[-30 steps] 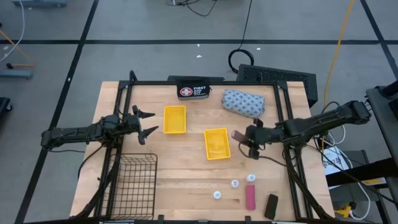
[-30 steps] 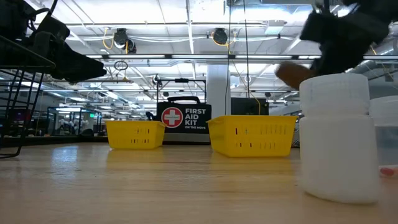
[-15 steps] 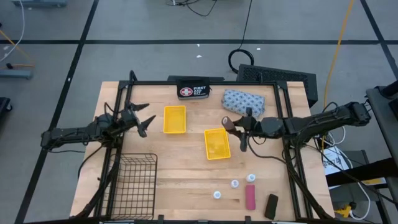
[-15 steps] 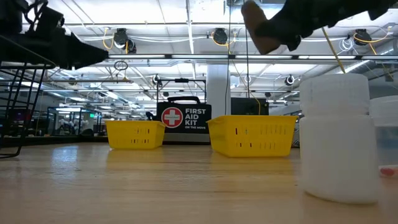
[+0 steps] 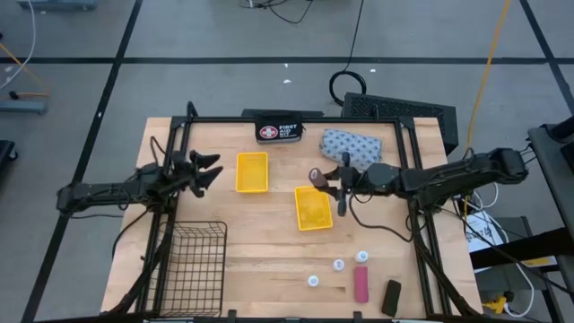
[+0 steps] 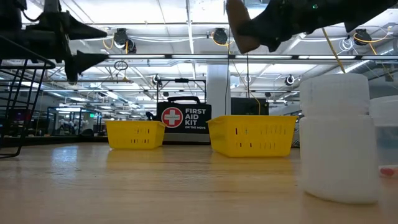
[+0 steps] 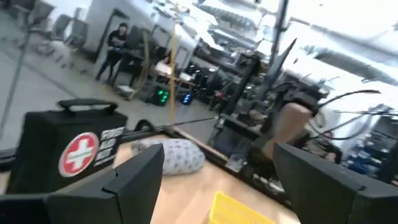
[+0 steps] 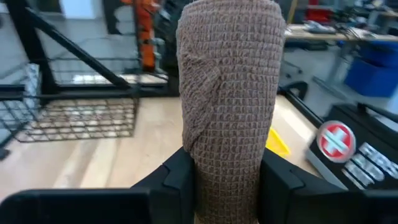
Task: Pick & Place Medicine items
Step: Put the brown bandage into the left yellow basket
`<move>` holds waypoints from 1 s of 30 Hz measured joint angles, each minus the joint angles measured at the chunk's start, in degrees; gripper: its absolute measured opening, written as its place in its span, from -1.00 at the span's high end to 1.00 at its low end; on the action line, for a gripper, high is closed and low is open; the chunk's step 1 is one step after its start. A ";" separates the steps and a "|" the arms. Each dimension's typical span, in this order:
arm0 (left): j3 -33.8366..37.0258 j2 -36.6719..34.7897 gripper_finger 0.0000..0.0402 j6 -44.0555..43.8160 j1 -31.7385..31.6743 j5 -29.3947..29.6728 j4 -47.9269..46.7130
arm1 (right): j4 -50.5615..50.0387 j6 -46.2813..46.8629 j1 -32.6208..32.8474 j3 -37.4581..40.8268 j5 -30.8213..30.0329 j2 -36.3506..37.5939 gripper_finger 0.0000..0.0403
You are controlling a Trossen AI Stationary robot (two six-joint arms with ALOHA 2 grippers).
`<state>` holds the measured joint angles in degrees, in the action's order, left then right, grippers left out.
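Above the near yellow tray's (image 5: 312,207) back edge, the brown roll (image 5: 317,176) sits between the right gripper's (image 5: 328,179) fingers (image 8: 180,177), clamped at its lower part w/ most of it sticking out above the fingers. Jaws are narrowly apart, pressed on both sides of the roll. Its long axis runs about upright, across the fingers, free end pointing up. Left gripper (image 5: 208,168) hangs over the table's left part, beside the far yellow tray (image 5: 252,172), jaws spread wide, holding nothing.
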<state>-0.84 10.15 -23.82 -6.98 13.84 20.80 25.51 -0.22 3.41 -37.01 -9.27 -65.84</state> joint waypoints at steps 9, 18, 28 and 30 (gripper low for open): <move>-0.41 11.99 -0.54 -7.19 0.08 -5.90 11.27 | 7.28 -3.33 -0.06 -0.04 2.04 -3.50 0.46; -15.42 32.95 -0.54 11.25 5.77 -6.10 13.56 | 14.49 -5.00 -0.06 -0.07 2.03 -6.38 0.46; -36.17 60.31 -0.54 24.87 10.83 -9.66 13.27 | 21.43 -4.99 -0.06 -0.04 1.99 -11.28 0.46; -40.21 64.91 -0.54 27.19 11.37 -9.83 13.29 | 22.21 -4.70 -0.06 -0.04 2.03 -11.85 0.46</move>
<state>-41.05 75.06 3.37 4.39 4.01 34.10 47.73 -4.91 3.36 -37.06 -7.25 -77.68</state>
